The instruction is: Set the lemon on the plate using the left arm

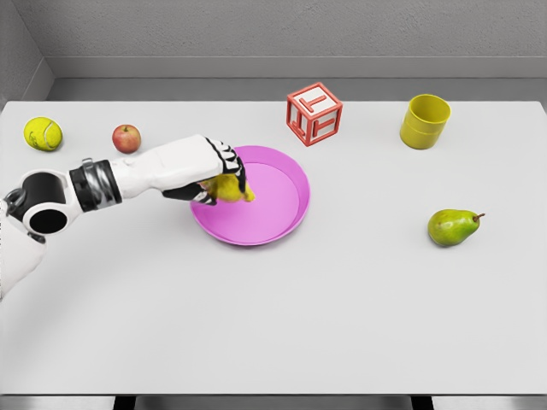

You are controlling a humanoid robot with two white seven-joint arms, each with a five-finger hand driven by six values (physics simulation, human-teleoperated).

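A single head-mounted camera looks steeply down from the robot's side onto a white table [342, 325], taking in nearly its whole top from the near edge to the far edge, with a grey wall [282, 30] beyond. The left arm [128, 175] enters at lower left, reaching over a pink plate [286, 209] set near mid-frame, at moderate range
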